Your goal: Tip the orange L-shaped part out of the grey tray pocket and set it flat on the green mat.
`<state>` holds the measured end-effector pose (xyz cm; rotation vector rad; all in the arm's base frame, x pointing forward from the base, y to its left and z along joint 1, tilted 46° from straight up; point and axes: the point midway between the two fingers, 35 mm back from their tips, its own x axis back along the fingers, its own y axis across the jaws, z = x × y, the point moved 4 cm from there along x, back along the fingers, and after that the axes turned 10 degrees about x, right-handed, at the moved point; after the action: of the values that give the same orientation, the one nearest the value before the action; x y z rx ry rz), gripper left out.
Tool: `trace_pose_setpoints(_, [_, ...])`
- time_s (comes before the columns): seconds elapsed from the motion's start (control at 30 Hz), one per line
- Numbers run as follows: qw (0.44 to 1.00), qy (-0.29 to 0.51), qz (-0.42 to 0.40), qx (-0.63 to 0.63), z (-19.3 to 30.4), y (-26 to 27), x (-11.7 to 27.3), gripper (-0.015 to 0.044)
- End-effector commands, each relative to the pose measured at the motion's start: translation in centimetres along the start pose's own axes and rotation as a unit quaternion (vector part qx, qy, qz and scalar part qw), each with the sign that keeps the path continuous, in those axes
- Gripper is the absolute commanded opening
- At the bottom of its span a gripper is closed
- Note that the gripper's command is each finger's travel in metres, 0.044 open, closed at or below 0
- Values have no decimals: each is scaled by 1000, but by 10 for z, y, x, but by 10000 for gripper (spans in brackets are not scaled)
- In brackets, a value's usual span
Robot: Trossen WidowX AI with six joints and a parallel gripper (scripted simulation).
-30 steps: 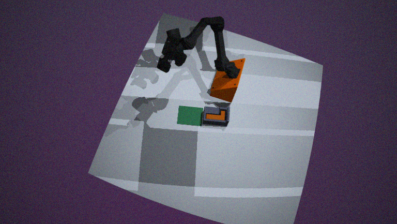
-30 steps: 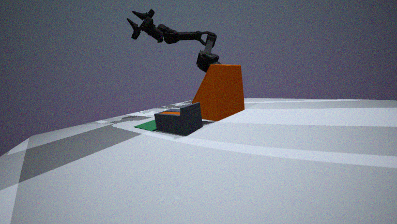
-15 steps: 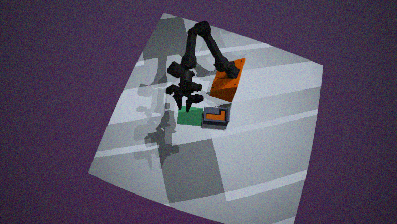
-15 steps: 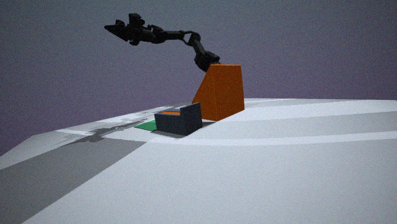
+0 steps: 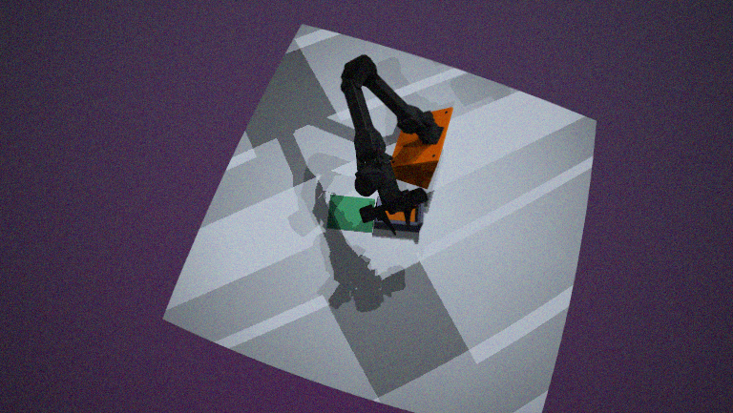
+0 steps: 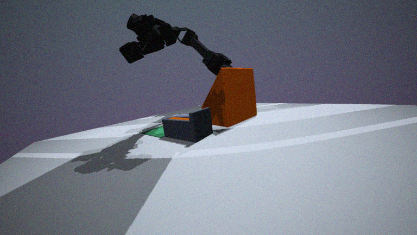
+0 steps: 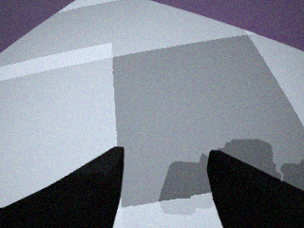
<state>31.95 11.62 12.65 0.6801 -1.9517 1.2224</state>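
The grey tray [image 5: 413, 228] [image 6: 178, 130] stands beside the green mat [image 5: 345, 211] [image 6: 156, 131]. The orange part [image 5: 400, 216] [image 6: 179, 118] lies in the tray's pocket and appears level, with no end visibly raised. The arm and fingers cover some of it in the top view, and the tray wall hides much of it in the exterior view. My gripper [image 5: 401, 229] [image 7: 166, 159] is partly open with nothing between its fingers. It hangs high above the table, and only overlaps the tray in the top view's line of sight. Its fingertips are hidden in the exterior view.
The large orange base block [image 5: 418, 155] [image 6: 239, 97] carries the arm and stands close behind the tray. The tray has a taller wall at one end. The arm's shadow falls across the mat and the table in front of it.
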Motion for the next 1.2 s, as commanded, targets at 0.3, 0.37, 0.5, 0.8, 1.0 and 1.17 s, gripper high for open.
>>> trace_pose_setpoints(0.3, [902,406,44,-144,82,124,-37,180])
trace_pose_setpoints(0.37, [886,435,79,-141,90,131,-35,180])
trace_pose_setpoints(0.5, [884,438,83,-141,91,132,-35,180])
trace_pose_setpoints(0.8, [884,438,83,-141,91,132,-35,180])
trace_pose_setpoints(1.0, [885,437,83,-141,126,130,-64,180])
trace_pose_setpoints(1.17, [883,439,85,-140,152,130,-79,180])
